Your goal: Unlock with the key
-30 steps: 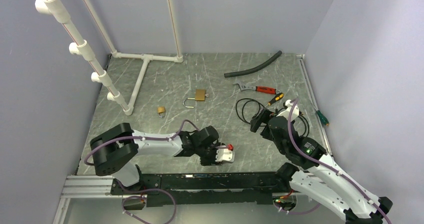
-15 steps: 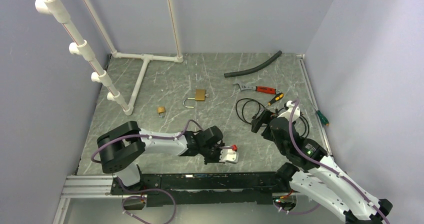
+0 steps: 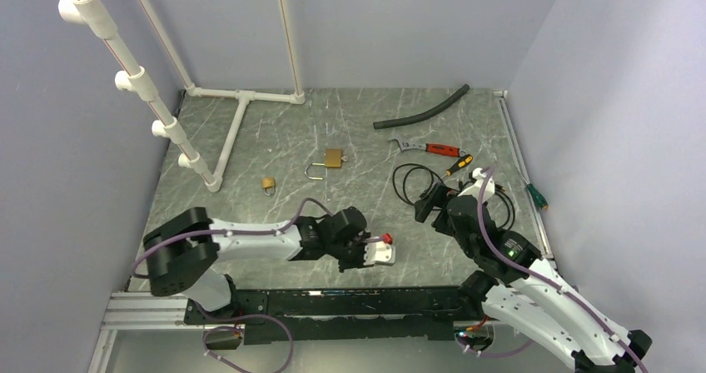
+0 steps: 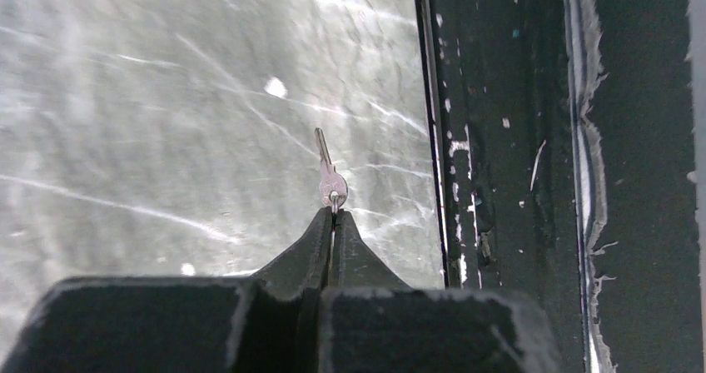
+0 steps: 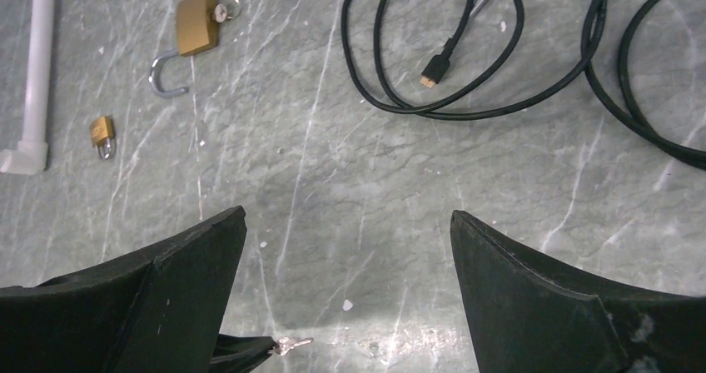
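Two padlocks lie on the stone table (image 3: 358, 127), both well away from the left gripper (image 4: 333, 215), out ahead of it and off to its left. The larger padlock (image 5: 198, 22) has its shackle swung open and something small and silver at its keyhole end; I cannot tell what. The small padlock (image 5: 101, 131) sits apart from it, its shackle looking closed.

On the left wrist camera, the left gripper is clenched, its two fingers (image 4: 310, 244) pressed flat together with no gap between them. It is grasping the key (image 4: 330, 177) by the head, right at the fingertips. The blade sticks straight out ahead of the gripper over the table. A black rail (image 4: 499, 140) at the table's near edge runs close beside the key, on the right of that view. Whether the key is touching the table or lifted clear of it, I cannot tell.

The right gripper (image 5: 348, 213) is released, its fingers spread wide over bare table with nothing between them. From its camera the key shows at the very bottom edge, just inside its left finger and nearer the wrist than the fingertips. A coiled black cable (image 5: 433, 57) lies ahead of this gripper, with both padlocks ahead and off to the left.
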